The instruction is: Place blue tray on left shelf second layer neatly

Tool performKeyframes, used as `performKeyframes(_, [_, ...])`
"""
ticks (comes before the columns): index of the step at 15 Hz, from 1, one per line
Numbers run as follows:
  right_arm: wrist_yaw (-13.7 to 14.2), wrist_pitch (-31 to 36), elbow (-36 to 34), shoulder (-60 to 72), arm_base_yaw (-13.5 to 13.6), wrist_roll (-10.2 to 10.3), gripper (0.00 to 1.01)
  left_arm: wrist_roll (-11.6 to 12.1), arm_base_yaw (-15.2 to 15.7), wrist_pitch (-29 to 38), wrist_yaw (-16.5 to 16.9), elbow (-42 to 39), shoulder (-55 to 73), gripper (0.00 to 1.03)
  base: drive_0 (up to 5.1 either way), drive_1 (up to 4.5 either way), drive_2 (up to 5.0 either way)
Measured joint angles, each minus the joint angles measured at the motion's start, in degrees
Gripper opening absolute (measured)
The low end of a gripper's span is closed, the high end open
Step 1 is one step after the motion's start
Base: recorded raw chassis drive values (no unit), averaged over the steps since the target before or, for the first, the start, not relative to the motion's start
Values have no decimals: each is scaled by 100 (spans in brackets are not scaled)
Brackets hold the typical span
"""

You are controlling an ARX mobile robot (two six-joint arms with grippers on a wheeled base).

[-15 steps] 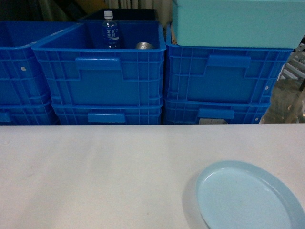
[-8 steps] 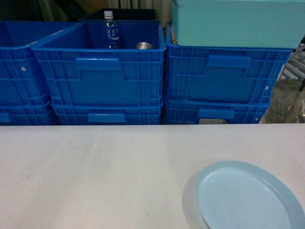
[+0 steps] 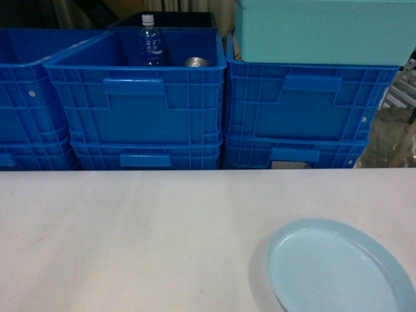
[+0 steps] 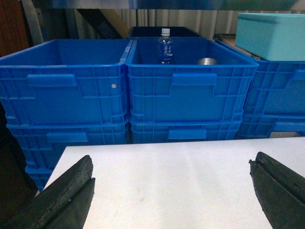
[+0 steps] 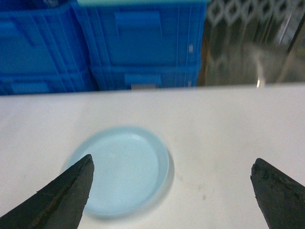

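The blue tray lies flat on the white table at the near right, cut off by the bottom edge of the head view. In the right wrist view the blue tray sits to the lower left, partly behind the left finger. My right gripper is open above the table, its midpoint just right of the tray's rim, holding nothing. My left gripper is open over the bare white table near its left end. Neither gripper shows in the head view. The left shelf second layer is out of view.
Stacked dark-blue crates line the table's far edge. One crate holds a water bottle and a metal can. A turquoise bin sits on the right stack. The table's left edge shows in the left wrist view.
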Motion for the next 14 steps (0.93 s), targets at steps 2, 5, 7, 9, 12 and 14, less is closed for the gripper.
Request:
performKeyframes(2, [-748,669,612,1915,-863,234,98,0,0,2,4,0,0,98,0,0,0])
performKeyframes(5, [-1886,704,2166,4343,-953,640,98,0,0,4,4,0,0,98,0,0,0])
performKeyframes(7, [-3209,-186,3425,6559,-999,984,98,0,0,4,4,0,0,98,0,0,0])
performKeyframes(9, [-3296,-15,3853,7831,-1060,691,98,0,0,4,2,0,0,98,0,0,0])
performKeyframes(12, [-2892,680,3565,9165,-968,4,98,0,0,4,4,2,0,98,0,0,0])
performKeyframes(14, [-2765,1172,3462,9818,-809,-39,98,0,0,4,4,2,0,98,0,0,0])
